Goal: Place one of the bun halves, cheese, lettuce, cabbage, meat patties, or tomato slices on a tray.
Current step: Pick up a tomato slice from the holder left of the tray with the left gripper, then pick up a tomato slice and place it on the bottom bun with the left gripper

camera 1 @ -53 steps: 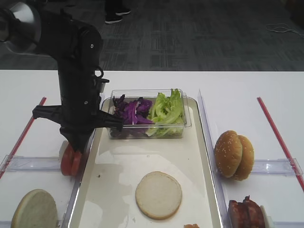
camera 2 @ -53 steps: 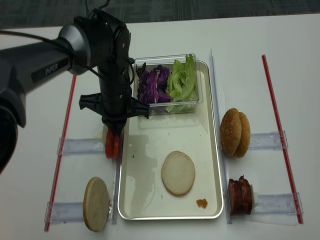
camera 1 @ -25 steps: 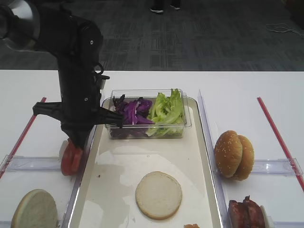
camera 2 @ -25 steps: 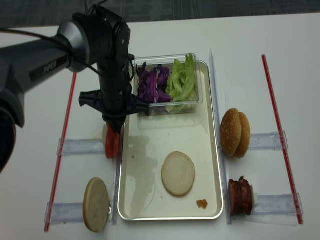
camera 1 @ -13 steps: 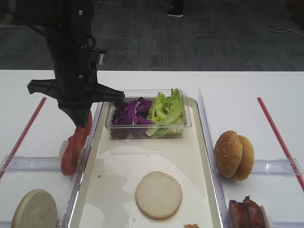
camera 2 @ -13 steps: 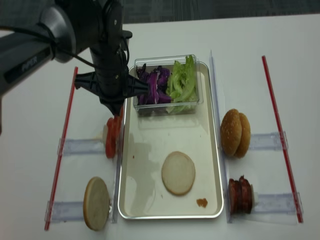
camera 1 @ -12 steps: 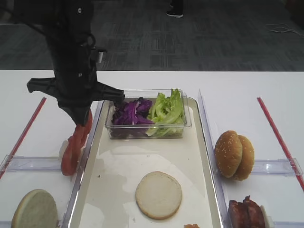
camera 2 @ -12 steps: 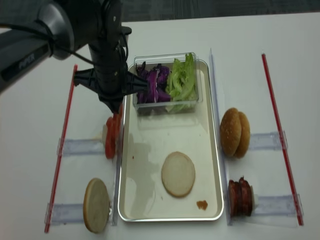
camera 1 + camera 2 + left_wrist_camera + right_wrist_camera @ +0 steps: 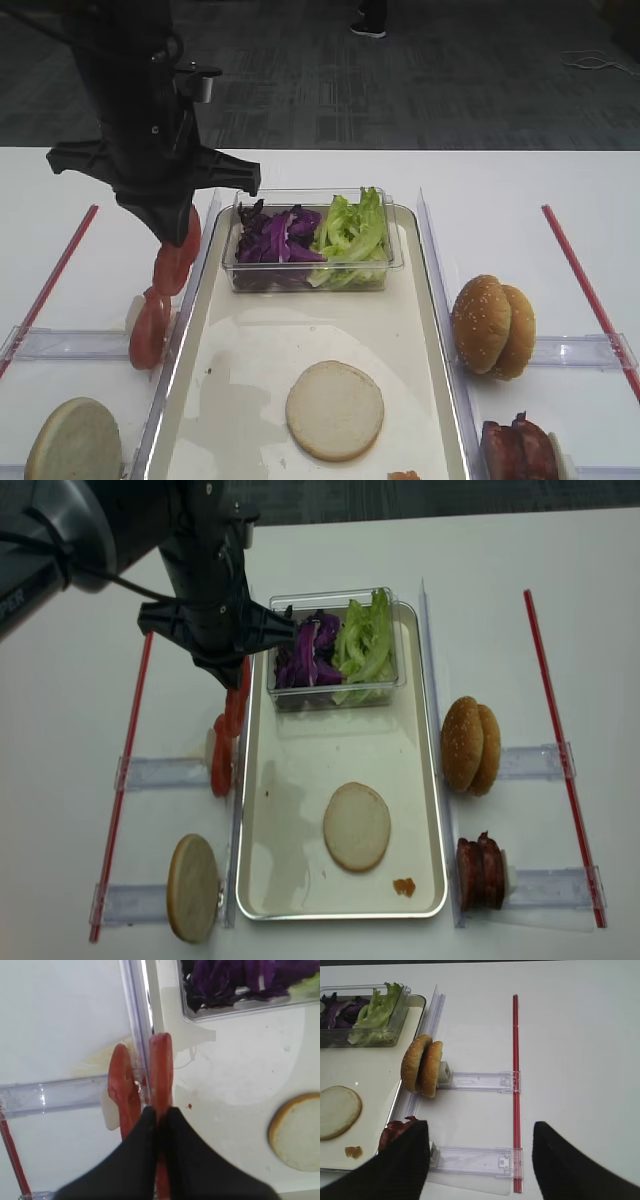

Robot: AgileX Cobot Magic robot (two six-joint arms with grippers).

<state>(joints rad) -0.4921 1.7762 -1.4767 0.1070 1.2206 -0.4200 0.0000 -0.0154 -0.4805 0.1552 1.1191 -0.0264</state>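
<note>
The tray [image 9: 420, 780] lies at centre. A clear box [image 9: 395, 675] stands at its far end, holding cabbage [image 9: 300, 650] on the left and lettuce [image 9: 362, 640] on the right. One bun half [image 9: 356, 826] lies on the tray's near part. Left of the tray: tomato slices [image 9: 220, 765], another bun half [image 9: 192, 887] nearer. Right: seeded bun halves [image 9: 470, 746], meat patties [image 9: 480, 872] nearer.

The left hand [image 9: 178, 238] has lifted one tomato slice [image 9: 177, 255] off its rack.
</note>
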